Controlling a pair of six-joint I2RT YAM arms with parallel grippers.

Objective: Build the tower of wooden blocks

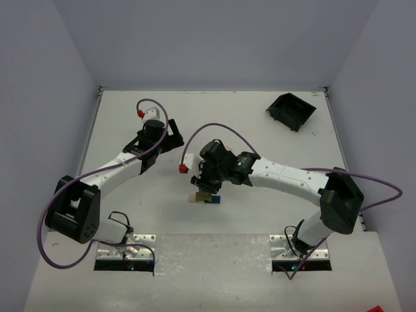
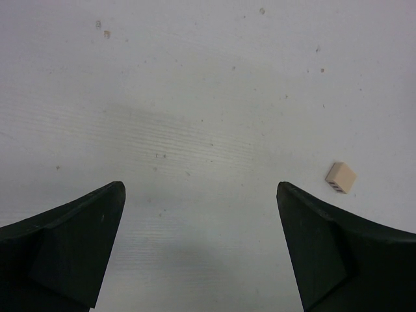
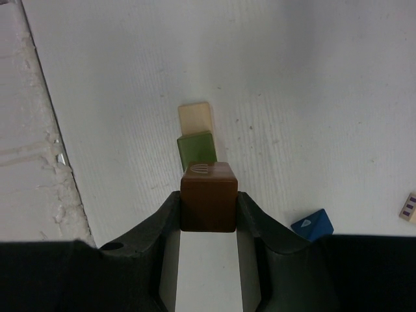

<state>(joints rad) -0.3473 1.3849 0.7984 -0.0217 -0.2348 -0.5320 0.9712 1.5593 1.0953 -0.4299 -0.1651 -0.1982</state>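
Note:
My right gripper [image 3: 208, 205] is shut on a reddish brown block [image 3: 208, 197] and holds it just short of an olive green block [image 3: 197, 149]. A pale tan block [image 3: 195, 117] touches the green one's far side. I cannot tell whether these two are stacked or side by side. A dark blue block [image 3: 312, 224] lies on the table to the right of the fingers. In the top view the right gripper [image 1: 207, 187] hangs over the tan [image 1: 194, 196], green [image 1: 203, 197] and blue [image 1: 215, 199] blocks. My left gripper [image 2: 201, 188] is open and empty, and it also shows in the top view [image 1: 173, 138].
A black plastic bin [image 1: 290, 110] stands at the back right. A small pale block with stripes [image 2: 340, 177] lies by the left gripper's right finger. The same pale block [image 3: 409, 208] sits at the right edge of the right wrist view. The table's near edge [image 3: 39, 162] runs left of the blocks.

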